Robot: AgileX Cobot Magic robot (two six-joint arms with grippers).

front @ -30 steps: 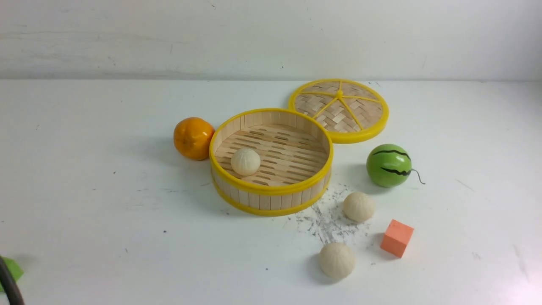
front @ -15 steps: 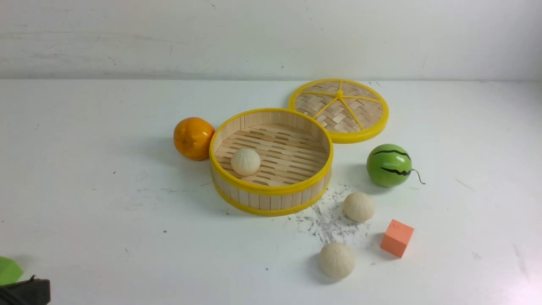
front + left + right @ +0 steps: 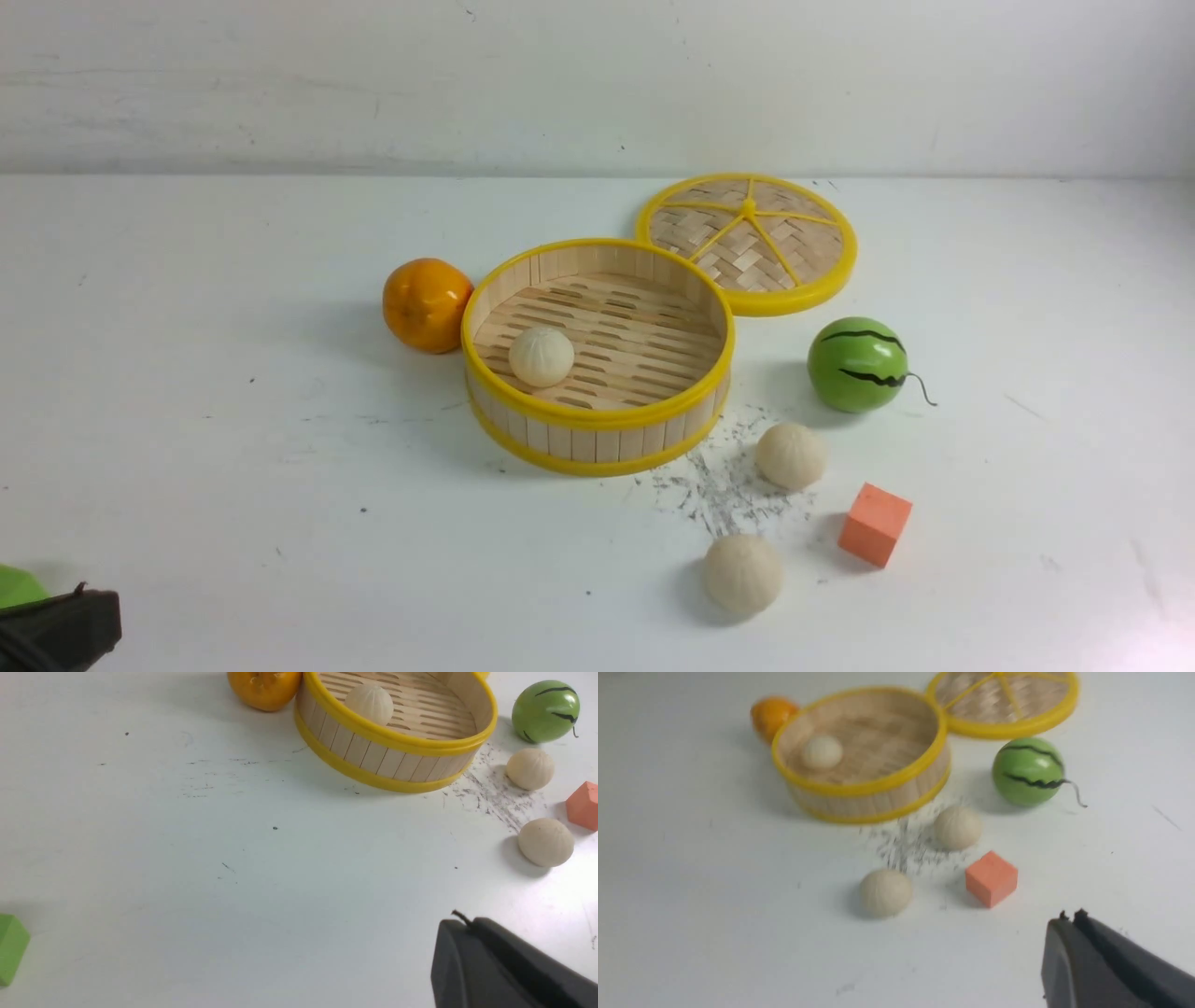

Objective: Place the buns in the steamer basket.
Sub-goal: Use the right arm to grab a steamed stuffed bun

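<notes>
The steamer basket (image 3: 597,417) stands mid-table with one bun (image 3: 541,356) on its slatted floor. Two more buns lie on the table to its front right, one close to the basket (image 3: 791,455) and one nearer to me (image 3: 743,573). My left gripper (image 3: 58,627) shows in the front view's bottom left corner, far from all of them; in the left wrist view (image 3: 467,921) its jaws are shut and empty. My right gripper (image 3: 1069,917) is out of the front view. In the right wrist view it is shut on nothing, short of the nearer bun (image 3: 885,892).
An orange (image 3: 426,304) touches the basket's left side. The woven lid (image 3: 747,245) lies flat behind the basket. A green watermelon ball (image 3: 859,364) and an orange cube (image 3: 875,524) flank the loose buns on the right. A green block (image 3: 17,588) sits beside my left gripper.
My left gripper has come into the front view's bottom left corner and edged forward. The buns and the basket have not moved.
</notes>
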